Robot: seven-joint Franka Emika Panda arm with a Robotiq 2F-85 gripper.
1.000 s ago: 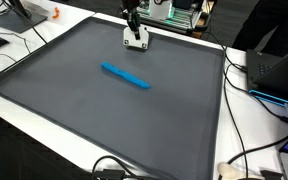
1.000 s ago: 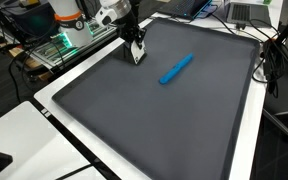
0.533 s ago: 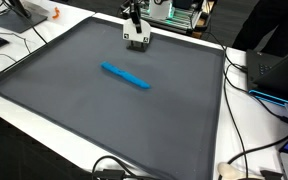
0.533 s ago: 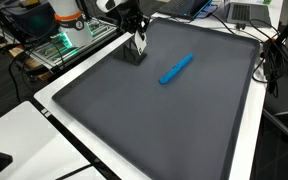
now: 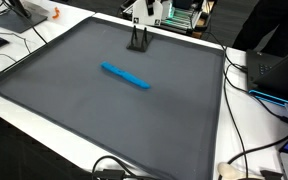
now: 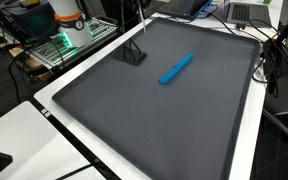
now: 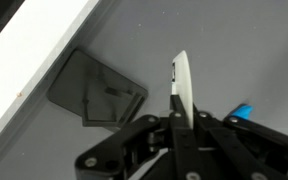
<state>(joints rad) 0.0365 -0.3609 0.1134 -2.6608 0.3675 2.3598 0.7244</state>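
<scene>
Claw (image 7: 181,115) clamped tight on thin white flat piece (image 7: 182,85), held upright, clear of grey mat (image 5: 84,120). Below it, dark stand with two upright prongs sits on mat just inside one edge. Blue marker (image 5: 126,76) lies near mat middle, well apart from stand.

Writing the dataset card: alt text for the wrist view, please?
The shut gripper holds a thin white plate edge-on above a grey mat. A dark stand with a square base sits on the mat at picture left; the end of a blue stick shows at right.
</scene>
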